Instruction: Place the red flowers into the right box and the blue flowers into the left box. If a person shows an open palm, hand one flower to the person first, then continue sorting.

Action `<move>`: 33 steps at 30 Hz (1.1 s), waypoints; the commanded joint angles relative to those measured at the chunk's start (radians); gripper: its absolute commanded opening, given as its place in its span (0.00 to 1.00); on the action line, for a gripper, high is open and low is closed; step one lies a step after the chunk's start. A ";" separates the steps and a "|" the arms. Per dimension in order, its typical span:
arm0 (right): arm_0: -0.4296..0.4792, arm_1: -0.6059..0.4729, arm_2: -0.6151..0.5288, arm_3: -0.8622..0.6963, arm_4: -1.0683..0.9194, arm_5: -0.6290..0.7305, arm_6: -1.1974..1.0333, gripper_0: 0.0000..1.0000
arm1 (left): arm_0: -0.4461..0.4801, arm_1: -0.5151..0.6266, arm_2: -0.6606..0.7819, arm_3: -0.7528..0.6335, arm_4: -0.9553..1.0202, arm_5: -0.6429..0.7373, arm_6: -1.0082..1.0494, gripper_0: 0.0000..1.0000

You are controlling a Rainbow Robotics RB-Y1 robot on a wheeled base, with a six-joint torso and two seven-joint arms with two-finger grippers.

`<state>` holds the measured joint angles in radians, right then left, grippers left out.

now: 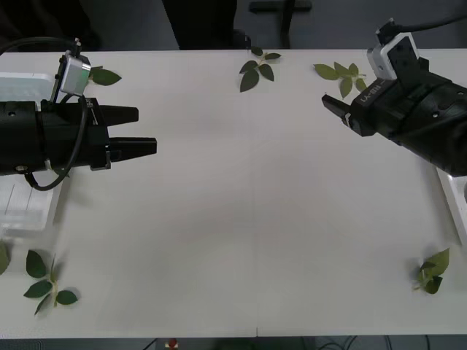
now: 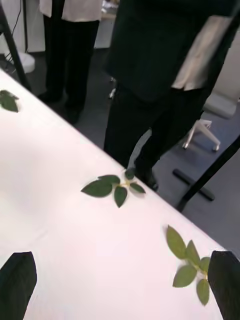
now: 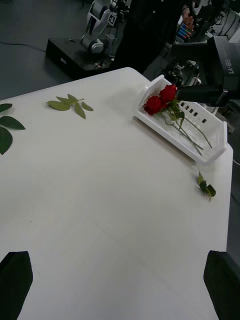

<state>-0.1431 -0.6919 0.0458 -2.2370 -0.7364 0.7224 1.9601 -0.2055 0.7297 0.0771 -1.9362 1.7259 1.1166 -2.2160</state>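
We see loose green leaf sprigs (image 1: 257,67) scattered on the white table (image 1: 248,219): upper centre, upper right, lower left, lower right.

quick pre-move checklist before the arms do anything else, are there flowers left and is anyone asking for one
1. Left gripper empty, fingers apart: ok.
2. Right gripper carrying nothing; wrist view shows its fingertips wide apart: ok.
3. Red flowers lying in the right box: ok, though their count is hard to tell.
4. Blue flowers in the left box: cannot tell, the left arm covers most of it.
5. Flowers on the table waiting to be sorted: none seen, just loose leaf sprigs.
6. Open palm from a person: none seen; legs, torso and one lowered hand only.
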 commanded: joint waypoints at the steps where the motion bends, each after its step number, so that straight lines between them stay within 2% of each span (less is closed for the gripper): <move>1: -0.010 0.035 -0.055 -0.038 -0.115 0.108 0.166 1.00 | -0.031 0.004 0.007 -0.007 0.003 0.029 -0.007 1.00; 11: -0.010 0.077 -0.213 -0.029 -0.373 0.371 0.434 1.00 | -0.048 0.004 0.069 0.005 -0.066 0.183 -0.019 1.00; 19: -0.012 0.097 -0.371 0.069 -0.649 0.523 0.642 1.00 | -0.052 0.004 0.084 0.006 -0.118 0.218 -0.142 1.00; 23: -0.021 0.089 -0.435 0.140 -0.750 0.601 0.730 1.00 | -0.055 0.005 0.116 0.006 -0.123 0.304 -0.160 1.00; 27: -0.039 0.066 -0.488 0.211 -0.821 0.692 0.745 1.00 | -0.064 0.004 0.156 0.008 -0.108 0.410 -0.157 1.00; 33: -0.066 0.008 -0.508 0.304 -0.876 0.766 0.745 1.00 | -0.064 0.005 0.170 0.017 -0.078 0.439 -0.157 1.00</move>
<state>-0.1821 -0.6245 -0.4658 -1.9526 -1.5868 1.4763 2.6971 -0.2316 0.7297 0.2422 -1.9216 1.6371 1.5509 -2.3899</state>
